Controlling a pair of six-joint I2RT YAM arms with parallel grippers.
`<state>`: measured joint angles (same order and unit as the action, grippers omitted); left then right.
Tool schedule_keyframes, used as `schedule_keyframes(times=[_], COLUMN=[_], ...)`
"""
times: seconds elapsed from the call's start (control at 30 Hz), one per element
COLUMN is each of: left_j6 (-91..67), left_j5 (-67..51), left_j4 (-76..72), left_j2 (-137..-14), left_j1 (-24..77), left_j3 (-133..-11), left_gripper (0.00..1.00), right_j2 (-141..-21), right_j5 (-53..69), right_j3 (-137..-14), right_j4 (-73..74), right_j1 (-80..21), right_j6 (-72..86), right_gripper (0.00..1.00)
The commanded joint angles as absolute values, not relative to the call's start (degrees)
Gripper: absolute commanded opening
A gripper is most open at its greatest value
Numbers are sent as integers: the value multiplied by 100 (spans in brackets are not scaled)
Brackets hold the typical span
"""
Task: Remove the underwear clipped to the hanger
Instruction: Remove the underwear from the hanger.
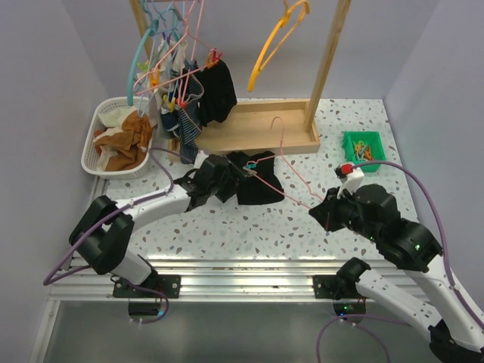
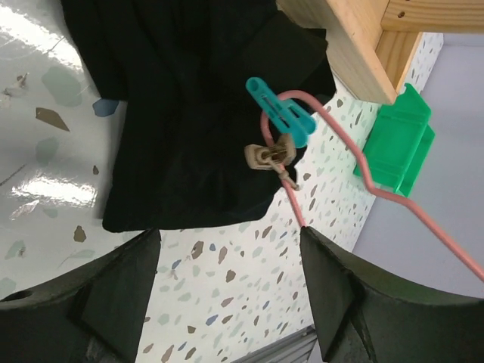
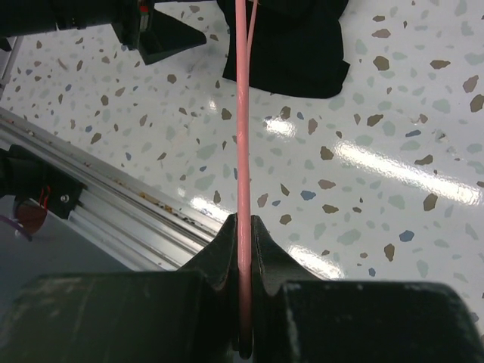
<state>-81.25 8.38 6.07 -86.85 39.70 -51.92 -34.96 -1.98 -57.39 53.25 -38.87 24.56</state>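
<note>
A black underwear [image 1: 255, 180] lies on the table, clipped to a pink wire hanger [image 1: 291, 166]. In the left wrist view the underwear [image 2: 189, 113] is held to the hanger [image 2: 355, 159] by a teal clip [image 2: 281, 111] and a beige clip [image 2: 269, 154]. My left gripper [image 1: 227, 180] is open and empty, over the left part of the underwear, its fingers [image 2: 336, 291] wide apart close to the clips. My right gripper [image 1: 324, 206] is shut on the hanger's wire [image 3: 242, 151]. More black underwear [image 1: 215, 91] hangs on the rack.
A wooden rack with a tray base [image 1: 257, 130] holds several hangers and striped garments [image 1: 187, 113]. A white basket [image 1: 102, 125] with orange-brown cloth stands at back left. A green tray of clips [image 1: 363, 147] sits at the right, also in the left wrist view [image 2: 397, 147].
</note>
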Motion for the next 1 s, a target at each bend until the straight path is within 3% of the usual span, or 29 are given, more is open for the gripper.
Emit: schedule_keyframes(times=[0.0, 0.43, 0.7, 0.97], left_j6=[-8683, -9237, -9369, -9316], left_j5=[616, 581, 475, 545], left_j4=[-604, -818, -844, -879], left_j2=[-8560, -8850, -9140, -9281], left_j1=[3876, 3718, 3586, 3445], left_j3=[-4799, -4956, -4974, -5220], left_gripper=[77, 77, 63, 62], right_j2=[-3472, -3428, -3454, -3401], right_j5=[-106, -105, -105, -105], right_j3=[-5739, -5757, -5827, -5845], right_j4=[4843, 4957, 4983, 5071], right_j1=[-3867, -3876, -3876, -3867], right_j6=[2593, 2575, 2558, 2522], right_gripper=[0, 0, 0, 0])
